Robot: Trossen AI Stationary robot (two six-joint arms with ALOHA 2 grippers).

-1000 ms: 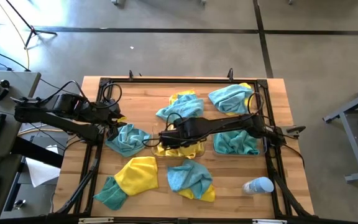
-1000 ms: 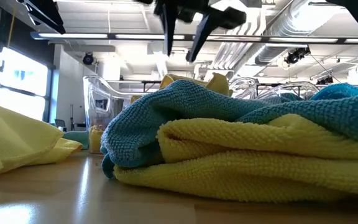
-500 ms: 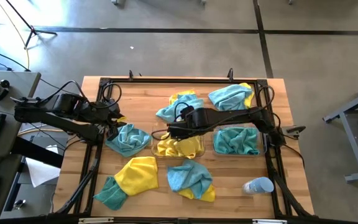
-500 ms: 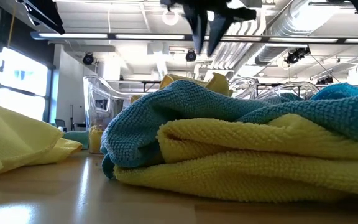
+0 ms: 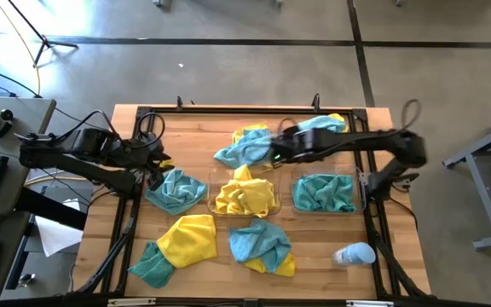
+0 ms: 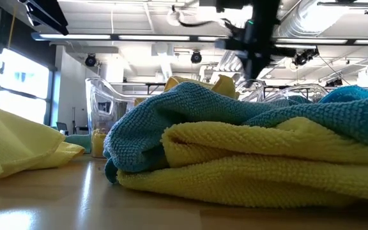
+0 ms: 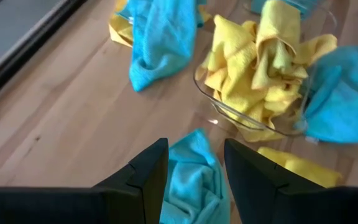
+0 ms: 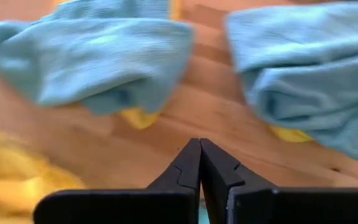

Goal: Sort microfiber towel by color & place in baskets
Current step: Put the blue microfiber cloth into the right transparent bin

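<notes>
My right gripper [image 5: 273,154] [image 8: 199,151] is shut on nothing above bare wood, between two loose teal towels [image 5: 247,147] [image 5: 316,132] at the table's far side. It shows blurred in the low view [image 6: 254,48]. At the table's left, my left gripper [image 5: 155,171] [image 7: 194,163] stands open above a crumpled teal towel [image 5: 176,190] [image 7: 194,183] that lies on the wood. Yellow towels [image 5: 244,197] fill the middle basket [image 5: 209,196]. Teal towels [image 5: 322,192] lie in the right basket [image 5: 295,205].
Near the front edge lie a yellow towel over a teal one [image 5: 177,243] and a teal towel over a yellow one [image 5: 261,247]. A white and light-blue bottle [image 5: 354,254] lies at the near right. A black frame [image 5: 373,213] runs along the table's edges.
My right gripper has drawn back from over the yellow basket toward the table's far right and has shut with nothing in it. The yellow towels stay heaped in the basket.
</notes>
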